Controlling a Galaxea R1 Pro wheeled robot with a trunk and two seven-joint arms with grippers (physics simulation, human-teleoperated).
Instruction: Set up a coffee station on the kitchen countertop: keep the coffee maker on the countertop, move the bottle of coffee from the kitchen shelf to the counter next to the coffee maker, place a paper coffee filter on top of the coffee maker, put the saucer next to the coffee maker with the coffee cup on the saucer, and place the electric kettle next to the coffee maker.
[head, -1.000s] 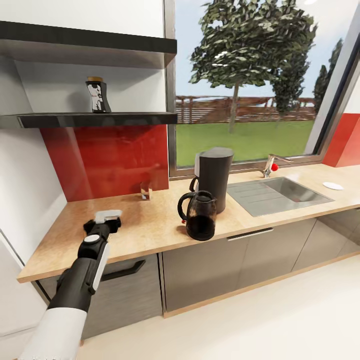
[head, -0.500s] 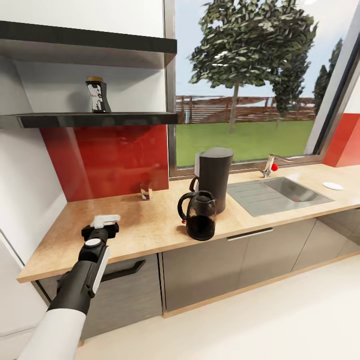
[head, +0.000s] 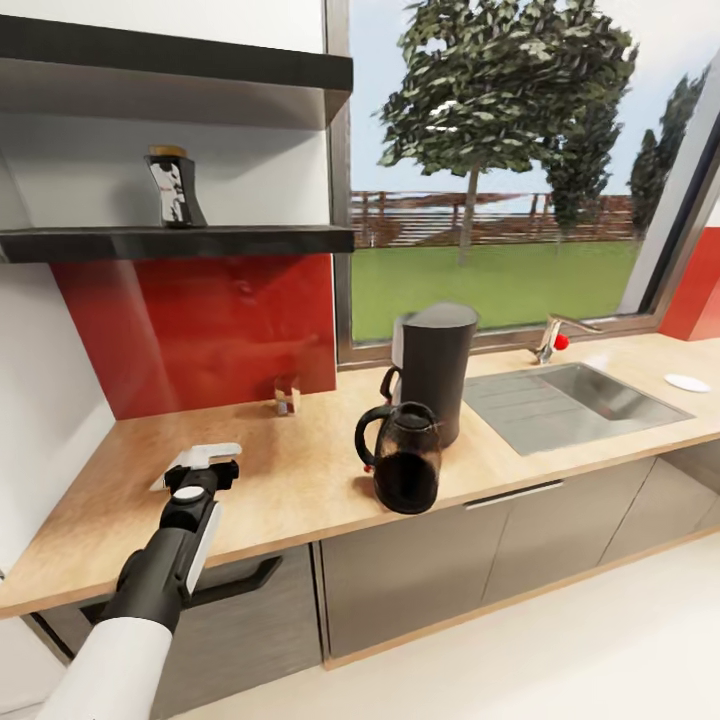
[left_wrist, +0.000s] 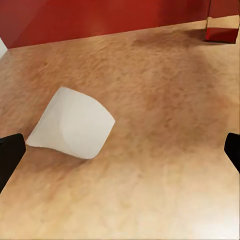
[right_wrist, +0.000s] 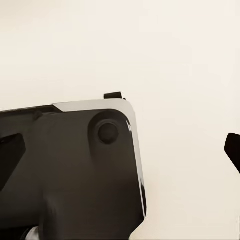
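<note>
- the left gripper (head: 200, 462) hung low over the countertop (head: 300, 470), well to the left of the coffee maker (head: 436, 368), with its 2 fingertips (left_wrist: 10, 155) spread wide at the edges of the wrist view and nothing between them.
- the paper coffee filter (left_wrist: 72, 123) lay flat on the wood under that gripper, nearer 1 fingertip than the other; in the head view it showed as a pale piece (head: 205, 455) just past the wrist.
- risk 1: being thin and lying flat, the filter would likely slide or crumple if the fingers closed off-centre, since it sat to 1 side of the gap.
- risk 2: a descent too deep would drive the fingertips into the countertop rather than under the paper's raised edge.
- the electric kettle (head: 402, 457) stood touching or just in front of the coffee maker; carrying the filter across could clip its black handle.
- the bottle of coffee (head: 172, 188) was on the shelf, up and left of the coffee maker; the saucer (head: 687, 382) lay far right of it, past the sink (head: 570, 400).
- the right gripper (right_wrist: 120, 150) had its fingertips apart and empty, over pale floor beside a dark part of the robot.
</note>
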